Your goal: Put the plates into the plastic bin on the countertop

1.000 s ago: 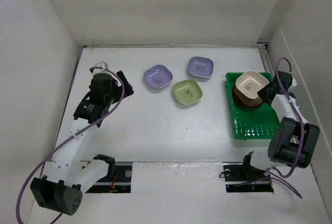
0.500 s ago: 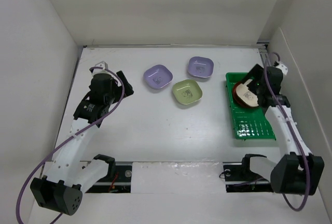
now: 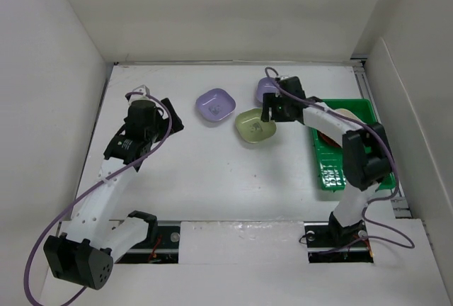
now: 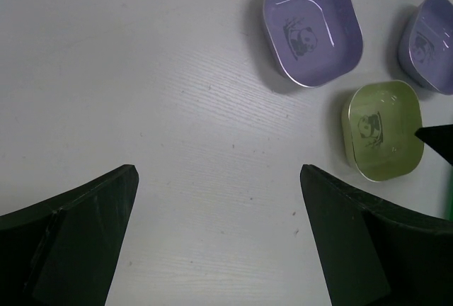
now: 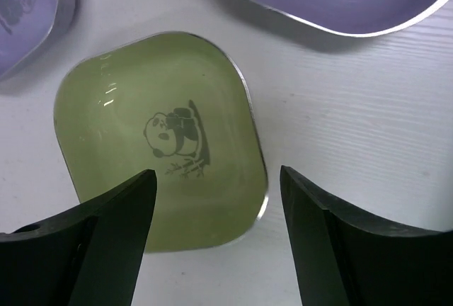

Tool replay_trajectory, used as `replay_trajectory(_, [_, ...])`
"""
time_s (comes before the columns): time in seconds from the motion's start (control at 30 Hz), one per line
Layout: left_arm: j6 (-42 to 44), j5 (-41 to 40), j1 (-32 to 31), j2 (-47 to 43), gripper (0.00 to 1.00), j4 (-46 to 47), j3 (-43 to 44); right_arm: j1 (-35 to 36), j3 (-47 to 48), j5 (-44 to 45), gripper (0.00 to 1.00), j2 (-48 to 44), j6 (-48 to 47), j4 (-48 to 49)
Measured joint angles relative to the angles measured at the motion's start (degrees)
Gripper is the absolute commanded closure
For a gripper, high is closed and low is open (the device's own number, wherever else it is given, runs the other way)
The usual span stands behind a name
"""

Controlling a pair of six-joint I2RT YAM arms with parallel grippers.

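1. Swung left off the plastic bin [image 3: 341,171] within the last second: right gripper [image 3: 272,112], now above the green dish [image 5: 159,136] on the countertop [image 3: 212,171].
2. Jaws spread wide, holding nothing; dish just below and slightly ahead of the fingertips.
3. Left gripper [image 4: 218,173] likewise spread and holding nothing, well apart from that dish.
4. Rounded-square, so no long axis; probably a right-arm rim grasp.
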Motion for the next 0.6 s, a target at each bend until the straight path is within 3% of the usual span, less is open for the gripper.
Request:
replay_trajectory(0.13, [0.0, 0.0, 0.0, 0.0, 0.0, 0.0, 0.0, 3.0, 5.2, 1.3, 0.29, 7.4, -0.4, -2.0])
replay_trajectory(0.23, [0.0, 0.0, 0.0, 0.0, 0.0, 0.0, 0.0, 4.3, 8.1, 2.9, 0.43, 11.0, -0.4, -3.5])
replay_trajectory(0.3, [0.0, 0.0, 0.0, 0.0, 0.0, 0.0, 0.0, 4.7, 8.2, 3.9, 0.6, 12.2, -0.2, -4.2])
replay_trajectory(0.33, [0.0, 0.0, 0.0, 0.0, 0.0, 0.0, 0.0, 4.9, 8.1, 4.3, 0.63, 12.5, 0.2, -4.7])
replay_trajectory(0.47, [0.0, 0.0, 0.0, 0.0, 0.0, 0.0, 0.0, 5.1, 5.6, 5.2, 0.58, 11.8, 1.3, -3.9])
replay_trajectory(0.6, [0.1, 0.0, 0.0, 0.1, 0.0, 0.0, 0.0, 5.7, 1.2, 4.4, 0.4, 8.6, 1.8, -3.0])
